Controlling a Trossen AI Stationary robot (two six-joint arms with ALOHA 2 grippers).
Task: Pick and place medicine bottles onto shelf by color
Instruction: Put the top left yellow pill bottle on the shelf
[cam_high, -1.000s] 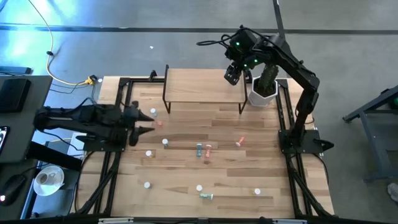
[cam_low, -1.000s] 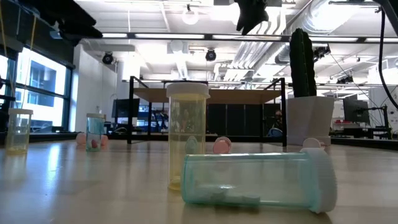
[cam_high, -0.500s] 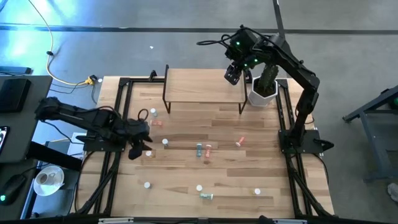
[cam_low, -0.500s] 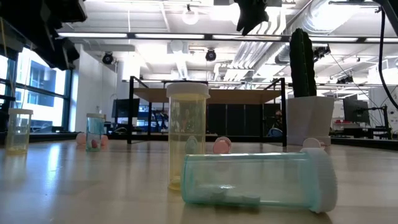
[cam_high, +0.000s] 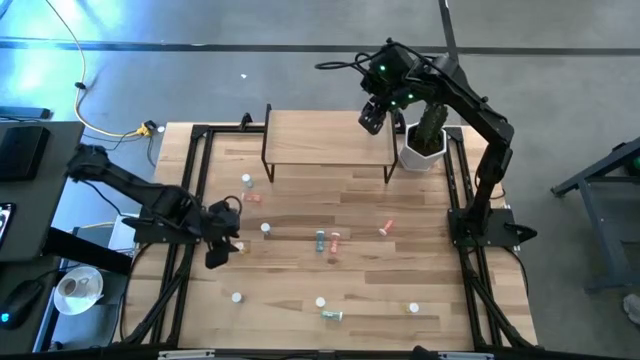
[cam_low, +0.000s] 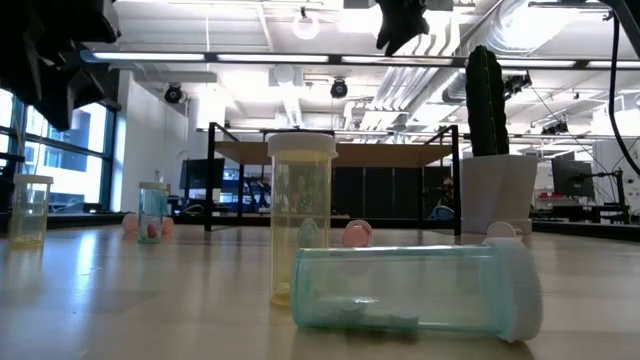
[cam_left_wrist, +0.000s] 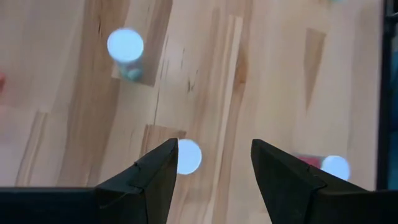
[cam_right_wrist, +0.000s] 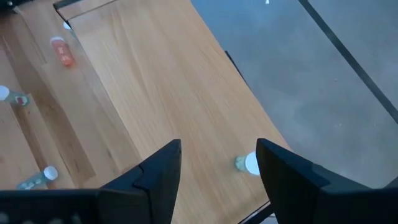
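The medicine bottles (cam_high: 321, 240) lie scattered over the table (cam_high: 300, 275); the shelf (cam_high: 325, 138) stands at the far edge. They are likely light, rigid and smooth — grip across the body below the cap. Some stand upright, long axis vertical; others, such as the green bottle (cam_low: 415, 290), lie flat. The left gripper (cam_high: 216, 250), jaws apart, hovers over an upright bottle (cam_left_wrist: 188, 155). The right gripper (cam_high: 371, 120), jaws apart, hangs above the shelf.
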